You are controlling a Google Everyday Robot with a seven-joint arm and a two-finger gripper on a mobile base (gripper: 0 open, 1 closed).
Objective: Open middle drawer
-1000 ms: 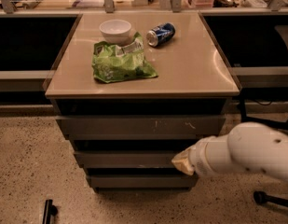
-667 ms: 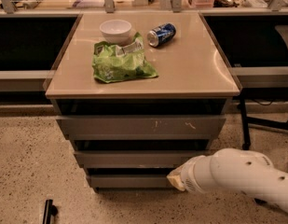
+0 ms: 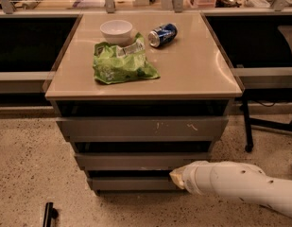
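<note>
We see the middle drawer (image 3: 136, 161) in the stack under the tan countertop (image 3: 193, 74). It sits below the larger top drawer (image 3: 112, 127), whose front has pale scratches, and above the narrow bottom drawer (image 3: 126, 184). It looks shut, with dark gaps running along its front above and below.

The gripper (image 3: 176, 176) is at the end of the white arm (image 3: 240, 186), which reaches in from the lower right. It is low and right of centre, at the gap just under the middle drawer's front and above the bottom one. It is shut, but we cannot tell whether it is clamped on anything, nor whether it touches either front.

We judge the drawer to be stiff and rigid, a flat panel on slides that should move straight out and not flex. The front is plain and smooth with no handle, so pressing on its face gives us nothing to pull. The likely hold is the lower edge, hooked from the gap beneath, or the upper lip. A shallow drawer is probably light, though its contents are hidden. Pulling this far to the right may skew it on its slides, so a straight, steady pull seems wise.

On top, a white bowl (image 3: 116, 30), a blue can (image 3: 162, 34) and a green bag (image 3: 122, 64) could shift if the cabinet jerks.
</note>
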